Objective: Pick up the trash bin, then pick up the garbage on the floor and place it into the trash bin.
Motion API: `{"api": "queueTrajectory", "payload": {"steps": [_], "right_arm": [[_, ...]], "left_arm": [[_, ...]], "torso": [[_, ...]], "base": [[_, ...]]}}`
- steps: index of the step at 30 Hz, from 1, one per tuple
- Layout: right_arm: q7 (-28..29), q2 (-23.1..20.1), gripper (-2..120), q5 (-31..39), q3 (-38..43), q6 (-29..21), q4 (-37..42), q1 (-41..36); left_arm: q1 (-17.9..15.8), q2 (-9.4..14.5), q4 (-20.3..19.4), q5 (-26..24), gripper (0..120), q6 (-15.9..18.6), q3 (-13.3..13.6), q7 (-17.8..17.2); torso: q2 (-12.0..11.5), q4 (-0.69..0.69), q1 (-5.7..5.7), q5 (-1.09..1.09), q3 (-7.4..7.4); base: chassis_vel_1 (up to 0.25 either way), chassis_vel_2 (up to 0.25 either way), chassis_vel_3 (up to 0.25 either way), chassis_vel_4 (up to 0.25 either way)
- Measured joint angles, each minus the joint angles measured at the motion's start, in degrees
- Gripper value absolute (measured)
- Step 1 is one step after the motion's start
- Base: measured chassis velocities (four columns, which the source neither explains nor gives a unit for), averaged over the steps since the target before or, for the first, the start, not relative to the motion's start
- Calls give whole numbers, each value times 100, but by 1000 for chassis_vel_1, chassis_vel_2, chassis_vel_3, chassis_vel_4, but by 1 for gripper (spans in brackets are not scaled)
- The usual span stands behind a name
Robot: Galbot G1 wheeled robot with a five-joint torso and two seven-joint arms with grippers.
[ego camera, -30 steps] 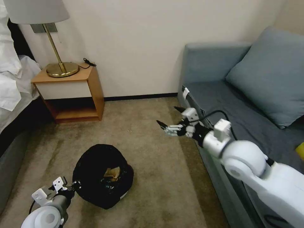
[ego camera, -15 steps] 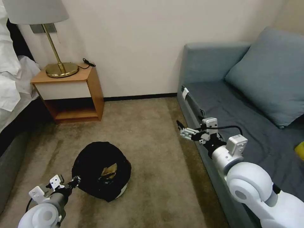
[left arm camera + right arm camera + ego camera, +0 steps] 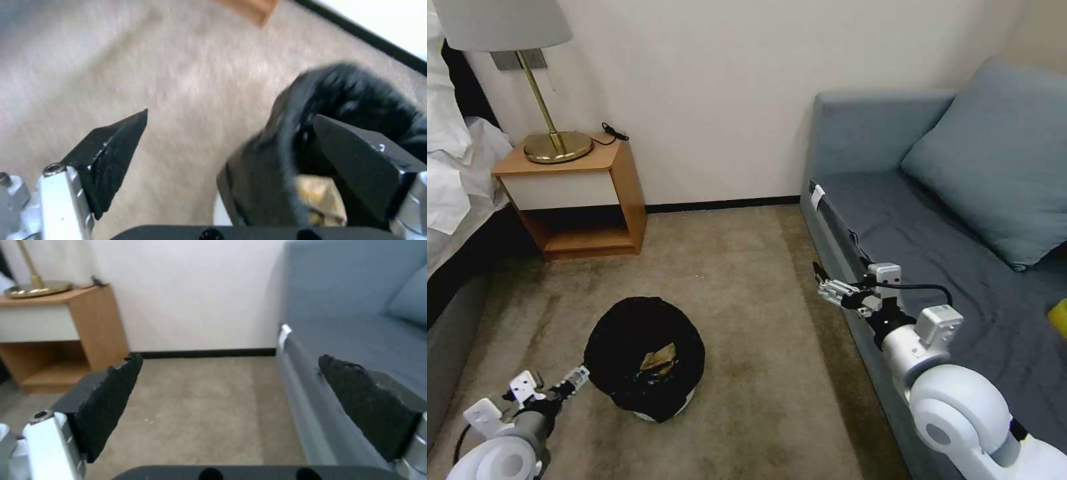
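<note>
Trash bin [image 3: 645,358] standing on the carpet floor [image 3: 747,280], both hands spread wide and holding nothing.

Open carpet runs from the bin to the far wall, bounded left by the bedside cabinet [image 3: 577,197] and bed [image 3: 454,200], right by the blue sofa's [image 3: 934,220] front edge. The left hand [image 3: 575,378] sits low at near left, its 2 fingers wide apart; in the left wrist view 1 finger [image 3: 356,160] is at the bin's rim, the other over bare carpet. A tan crumpled paper bag [image 3: 659,357] lies inside the bin. The right hand [image 3: 827,285] is raised beside the sofa edge, pointing toward the far wall.
</note>
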Motion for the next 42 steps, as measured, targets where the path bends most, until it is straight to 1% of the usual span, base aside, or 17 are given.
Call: {"api": "queueTrajectory", "payload": {"steps": [1,2,4,7,8,9,10,11,12,13,14,17,18,20,22,28,42], "right_arm": [[-6,74,100,-124,81,11,30,-104],[-6,74,100,-124,81,11,30,-104],[-50,192,100,-342,227,46,84,-312],[-233,396,100,-613,480,190,182,-692],[-233,396,100,-613,480,190,182,-692],[-315,507,100,-688,553,273,214,-835],[-350,545,100,-729,575,309,219,-875],[-557,787,100,-1055,683,487,207,-1034],[-721,945,100,-1305,743,618,172,-1111],[-721,945,100,-1305,743,618,172,-1111],[-827,1057,100,-1491,773,702,144,-1173],[-1013,1450,100,-1855,793,838,109,-1431],[-1013,1450,100,-1855,793,838,109,-1431],[-1108,1683,100,-2105,858,955,74,-1606],[-1154,1775,100,-2172,893,1007,69,-1666],[-1178,1827,100,-2173,831,1061,60,-1688],[-1199,1789,100,-2176,812,1041,40,-1633]], "left_arm": [[48,5,-95,233,100,-83,-44,114],[48,5,-95,233,100,-83,-44,114],[144,8,-282,486,100,-218,-76,314],[209,-130,-403,1326,100,-1269,65,1223],[209,-130,-403,1326,100,-1269,65,1223],[245,-217,-429,1730,100,-1700,195,1584],[254,-251,-444,1858,100,-1819,249,1682],[265,-427,-549,2290,100,-2252,564,1908],[261,-524,-597,2443,100,-2419,764,1938],[261,-524,-597,2443,100,-2419,764,1938],[253,-614,-623,2593,100,-2547,938,1943],[236,-953,-622,3420,100,-2974,1534,1912],[236,-953,-622,3420,100,-2974,1534,1912],[281,-1198,-601,3780,100,-3249,1906,1869],[368,-1290,-618,3886,100,-3337,2071,1874],[449,-1343,-630,4206,100,-3508,2188,1945],[435,-1378,-682,4239,100,-3521,2119,1895]], "torso": [[0,-1,0,1,0],[0,-1,0,1,0],[0,-1,0,1,0],[0,-1,0,0,0],[0,-1,0,0,0],[0,-2,0,-1,0],[0,-2,0,-1,0],[0,-1,0,0,0],[0,0,0,1,0],[0,0,0,1,0],[0,-2,0,1,0],[0,-2,0,1,0],[0,-2,0,1,0],[0,-2,0,0,0],[0,-2,0,1,0],[0,-1,0,0,0],[0,-1,0,0,0]], "base": [[0,0,0,0],[0,0,0,0],[0,0,0,0],[0,0,0,0],[0,0,0,0],[0,0,0,0],[0,0,0,0],[0,0,0,0],[0,0,0,0],[0,0,0,0],[0,0,0,0],[0,0,0,0],[0,0,0,0],[0,0,0,0],[0,0,0,0],[0,0,0,0],[0,0,0,0]]}}
